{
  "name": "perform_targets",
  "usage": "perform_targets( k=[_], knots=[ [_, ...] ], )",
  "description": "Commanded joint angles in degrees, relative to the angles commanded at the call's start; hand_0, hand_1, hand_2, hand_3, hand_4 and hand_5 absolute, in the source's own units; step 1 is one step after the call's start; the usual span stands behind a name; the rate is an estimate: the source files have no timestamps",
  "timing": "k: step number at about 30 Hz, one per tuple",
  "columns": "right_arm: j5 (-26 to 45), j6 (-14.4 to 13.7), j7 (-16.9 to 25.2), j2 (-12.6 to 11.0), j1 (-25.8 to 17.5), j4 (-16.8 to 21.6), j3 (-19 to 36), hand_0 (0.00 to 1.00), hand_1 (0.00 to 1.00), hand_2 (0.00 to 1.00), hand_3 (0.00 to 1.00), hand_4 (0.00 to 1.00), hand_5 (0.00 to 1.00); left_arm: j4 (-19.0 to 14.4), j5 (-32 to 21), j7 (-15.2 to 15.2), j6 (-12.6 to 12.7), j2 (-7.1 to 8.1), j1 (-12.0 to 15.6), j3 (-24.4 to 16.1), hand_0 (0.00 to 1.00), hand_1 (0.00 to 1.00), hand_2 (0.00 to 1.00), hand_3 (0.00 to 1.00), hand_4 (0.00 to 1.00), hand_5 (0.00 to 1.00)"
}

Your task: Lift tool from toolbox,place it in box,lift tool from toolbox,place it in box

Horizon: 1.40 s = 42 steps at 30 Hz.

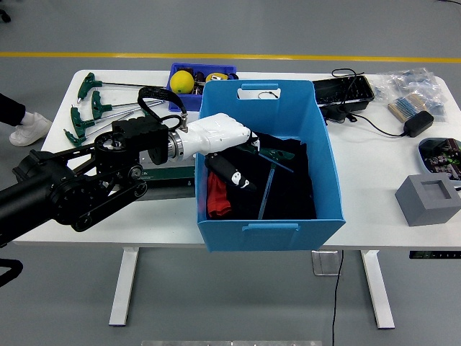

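Reaching over the blue box's (pixel 328 173) left wall, the left hand (pixel 225 148) hangs open above two tools (pixel 268 176) lying on dark cloth (pixel 292 198) inside

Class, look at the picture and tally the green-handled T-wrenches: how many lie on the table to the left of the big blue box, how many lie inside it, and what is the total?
On the table left of the blue box: 4 T-wrenches
Inside the box, on the dark cloth: 2 T-wrenches
Total: 6

Blue box (pixel 325 155), black and red cloth (pixel 218 198) inside, green-handled tools (pixel 88 108), white table (pixel 374 187).
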Motion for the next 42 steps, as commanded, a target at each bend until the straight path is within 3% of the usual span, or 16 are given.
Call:
perform_targets(
  k=[1,2,7,8,11,15,19,20,24,25,26,32,37,39,42],
  knots=[
    [0.0,0.0,0.0,0.0,0.0,0.0,0.0,0.629,0.603,0.673,0.548,0.762,0.664,0.0,0.0,0.3,-0.1,0.09,0.1,-0.3,0.518,0.663,0.678,0.656,0.998,0.753],
    [0.0,0.0,0.0,0.0,0.1,0.0,0.0,0.629,0.603,0.673,0.548,0.763,0.666,-0.1,-0.1,0.7,-0.2,0.17,0.3,-0.6,0.638,0.778,0.758,0.722,0.998,0.771],
    [0.8,0.0,0.3,0.0,0.2,0.0,-0.4,0.629,0.603,0.673,0.548,0.763,0.666,0.0,-0.5,1.5,-0.6,0.35,0.9,-1.9,0.638,0.778,0.758,0.722,0.998,0.771],
    [1.0,0.0,0.3,0.0,0.2,0.0,-0.5,0.629,0.603,0.673,0.548,0.763,0.665,0.0,-0.7,1.4,-0.4,0.38,1.1,-2.3,0.725,0.836,0.836,0.784,0.998,0.773],
    [1.1,0.0,0.3,0.1,0.2,0.0,-0.5,0.629,0.603,0.673,0.548,0.763,0.665,-0.1,-1.0,1.0,0.2,0.45,1.4,-3.1,0.725,0.836,0.836,0.784,0.998,0.773],
    [1.6,0.0,0.5,0.1,0.2,0.0,-0.7,0.629,0.604,0.673,0.548,0.763,0.666,-0.8,-2.0,0.0,3.8,0.53,2.9,-6.4,0.732,0.837,0.859,0.793,0.998,0.752],
    [2.2,0.0,0.7,0.1,0.2,-0.1,-1.0,0.629,0.604,0.673,0.548,0.763,0.666,-2.2,-5.1,-0.6,7.5,0.09,6.8,-13.1,0.732,0.837,0.859,0.793,0.998,0.752],
    [2.5,0.0,0.8,0.2,0.2,-0.1,-1.1,0.63,0.604,0.673,0.548,0.763,0.666,-2.6,-6.8,-0.6,8.1,-0.12,8.3,-15.7,0.679,0.761,0.807,0.76,0.987,0.718],
    [3.2,-0.1,1.1,0.2,0.3,-0.1,-1.5,0.63,0.604,0.673,0.548,0.763,0.666,-4.7,-13.2,0.2,9.8,-0.85,13.6,-24.6,0.679,0.761,0.807,0.76,0.987,0.718],
    [3.3,-0.1,1.1,0.2,0.3,0.0,-1.6,0.63,0.604,0.673,0.548,0.763,0.666,-5.3,-15.0,0.6,9.8,-0.94,14.8,-26.7,0.679,0.761,0.807,0.76,0.987,0.718],
    [3.4,-0.1,1.2,0.2,0.3,0.0,-1.7,0.63,0.604,0.673,0.548,0.763,0.666,-5.6,-16.3,0.9,9.8,-0.98,15.5,-28.2,0.577,0.657,0.711,0.712,0.954,0.698],
    [4.3,-0.2,1.5,0.3,0.3,0.0,-2.2,0.629,0.603,0.673,0.548,0.763,0.667,-6.9,-22.7,8.9,7.0,-1.33,21.1,-37.3,0.57,0.663,0.715,0.709,0.946,0.708],
    [4.6,-0.2,1.6,0.4,0.2,0.0,-2.4,0.629,0.603,0.673,0.548,0.763,0.667,-7.3,-30.0,10.8,7.8,-1.61,25.4,-42.1,0.57,0.663,0.715,0.709,0.946,0.708],
    [5.0,-0.2,1.7,0.5,0.2,0.0,-2.6,0.63,0.604,0.673,0.548,0.763,0.667,-7.7,-30.3,12.6,6.9,-2.39,27.8,-44.6,0.58,0.67,0.729,0.709,0.927,0.712],
    [5.4,-0.2,1.9,0.5,0.3,0.0,-2.9,0.63,0.604,0.673,0.548,0.763,0.667,-8.2,-32.2,12.1,7.0,-3.91,31.1,-47.9,0.58,0.67,0.729,0.709,0.927,0.712]
  ],
)
